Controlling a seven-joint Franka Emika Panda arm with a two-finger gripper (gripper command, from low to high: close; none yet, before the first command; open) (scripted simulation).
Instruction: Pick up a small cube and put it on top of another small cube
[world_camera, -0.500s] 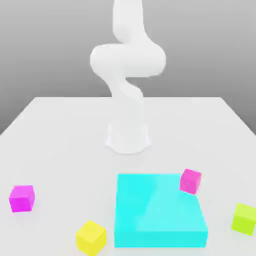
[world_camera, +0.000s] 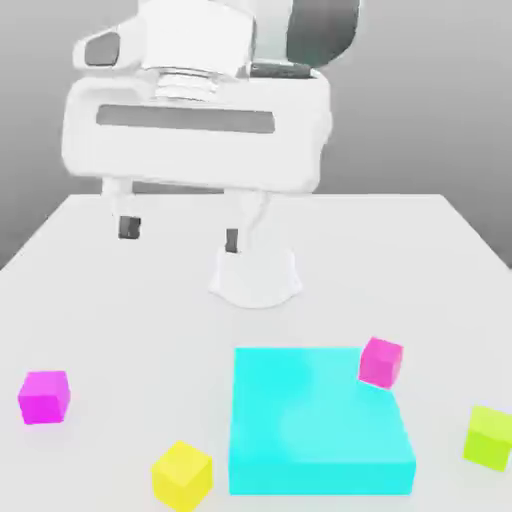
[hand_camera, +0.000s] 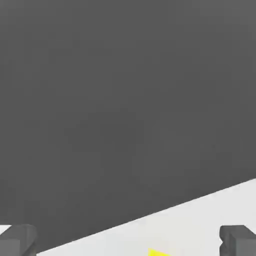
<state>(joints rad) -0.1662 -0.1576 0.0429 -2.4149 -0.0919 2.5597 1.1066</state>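
1. Right under the hand: the pincer (world_camera: 180, 234) hangs high over the table (world_camera: 120, 300) with its two fingers spread wide and nothing between them, so it's released and empty.
2. Below it and toward the camera is the small yellow cube (world_camera: 182, 475), sitting flat on the table near the front edge. In the hand view just a sliver of yellow (hand_camera: 159, 252) peeks in between the finger pads, so I'd say the cube lies roughly between the finger lines but well below and a bit ahead of them.
3. The coming move looks like a long drop plus a small shift forward. A cube has no long axis to worry about.
4. Just beside the cube, to the exterior view's right of the pincer's line, sits the flat cyan block (world_camera: 320, 420), close enough to crowd that finger.
5. Farther out: a magenta cube (world_camera: 44, 396) well off to the exterior view's left, another magenta cube (world_camera: 381, 361) at the block's far corner, and a lime-green cube (world_camera: 489, 437) way off to the right.
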